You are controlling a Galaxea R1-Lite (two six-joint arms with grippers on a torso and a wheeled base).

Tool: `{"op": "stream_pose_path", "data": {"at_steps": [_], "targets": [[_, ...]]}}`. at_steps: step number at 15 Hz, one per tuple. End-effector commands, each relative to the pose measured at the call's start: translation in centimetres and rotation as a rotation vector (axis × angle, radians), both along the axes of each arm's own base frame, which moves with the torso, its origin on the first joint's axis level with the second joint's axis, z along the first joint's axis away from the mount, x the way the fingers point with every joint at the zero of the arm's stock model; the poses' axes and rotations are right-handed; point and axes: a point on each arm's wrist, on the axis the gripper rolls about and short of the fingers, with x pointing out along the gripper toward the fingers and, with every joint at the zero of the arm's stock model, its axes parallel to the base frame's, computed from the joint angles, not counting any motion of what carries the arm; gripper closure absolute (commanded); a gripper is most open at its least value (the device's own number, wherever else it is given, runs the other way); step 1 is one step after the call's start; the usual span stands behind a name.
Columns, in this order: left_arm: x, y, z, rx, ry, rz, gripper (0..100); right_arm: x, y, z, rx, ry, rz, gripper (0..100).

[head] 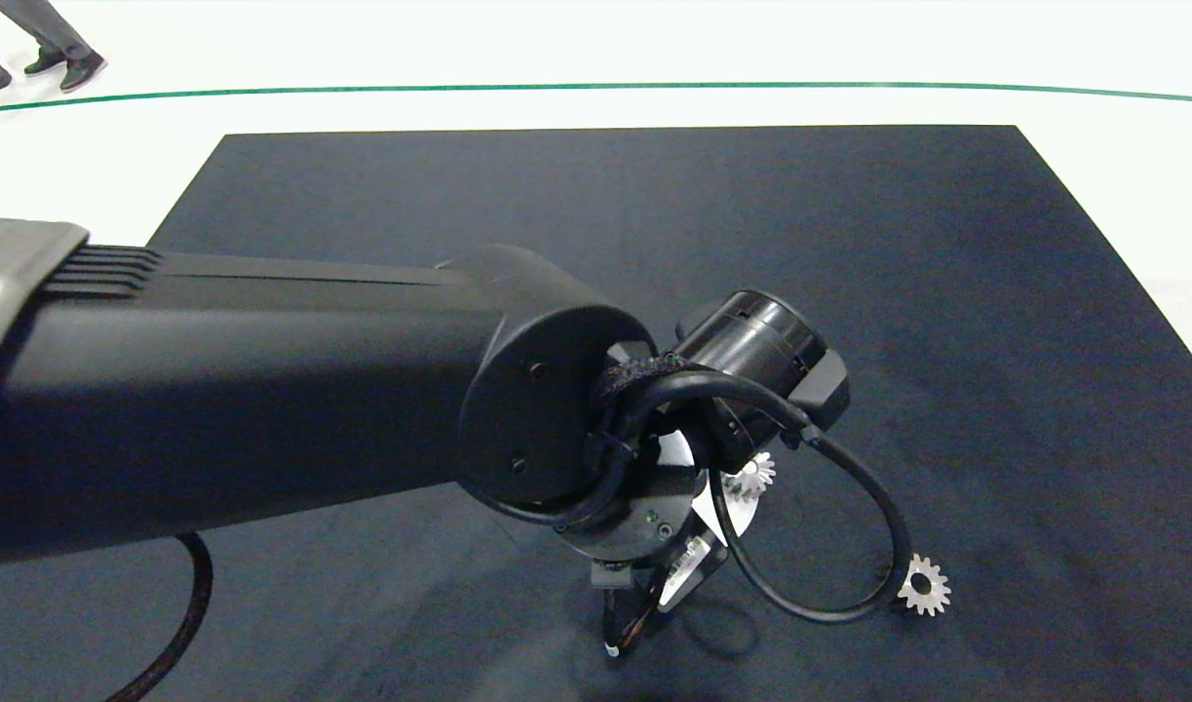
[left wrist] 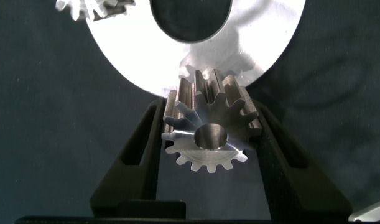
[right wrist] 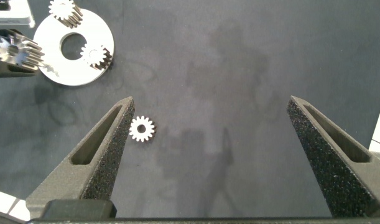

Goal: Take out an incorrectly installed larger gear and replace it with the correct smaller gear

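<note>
Left claw [left wrist: 208,134]: I have it clamped on the larger gear [left wrist: 208,134], fingers [left wrist: 143,146] pressing its toothed flanks, lifted at the near edge of the silver disc [left wrist: 196,62].
Right claw [right wrist: 208,155]: fingers wide apart, gripping nothing, hovering over the dark worktop [right wrist: 239,74].
Smaller gear [right wrist: 142,129]: lying flat and alone on the worktop, to the right of the disc, well apart from it.
Handling: solid metal, so I judge it stiff, dense for its size and slippery; best pinched across opposite teeth.
Count: one disc; one larger gear; three small gears, two seated on the disc [right wrist: 93,55], one loose.
Far edge: a person's shoes [head: 64,68] beyond the worktop.
</note>
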Motion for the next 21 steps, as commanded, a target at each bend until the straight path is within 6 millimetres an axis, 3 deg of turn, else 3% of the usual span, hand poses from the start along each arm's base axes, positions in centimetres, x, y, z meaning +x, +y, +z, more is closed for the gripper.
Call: {"op": "stream_pose_path", "data": {"at_steps": [1, 5, 10, 14, 15, 21], "targets": [[-0.7, 1.5, 0.7, -0.012, -0.01, 0.007, 100, 0.0, 0.0, 0.0, -0.003, 0.003, 0.001, 0], [-1.6, 4.1, -0.5, -0.008, -0.008, 0.027, 100, 0.0, 0.0, 0.0, -0.003, 0.003, 0.001, 0], [-1.3, 6.3, -4.5, -0.021, 0.002, 0.105, 100, 0.0, 0.0, -0.1, -0.005, 0.004, 0.001, 0], [-1.6, 7.5, -5.0, -0.03, 0.02, 0.152, 100, 0.1, 0.0, -0.2, -0.007, 0.009, 0.0, 0], [-1.9, 7.8, -4.7, -0.039, 0.016, 0.151, 0, 0.2, 0.0, -0.2, -0.007, 0.01, 0.0, 0], [-3.1, 9.5, -2.7, -0.108, 0.015, 0.212, 0, 0.1, 0.0, -0.3, -0.012, 0.014, 0.0, 0]]}}
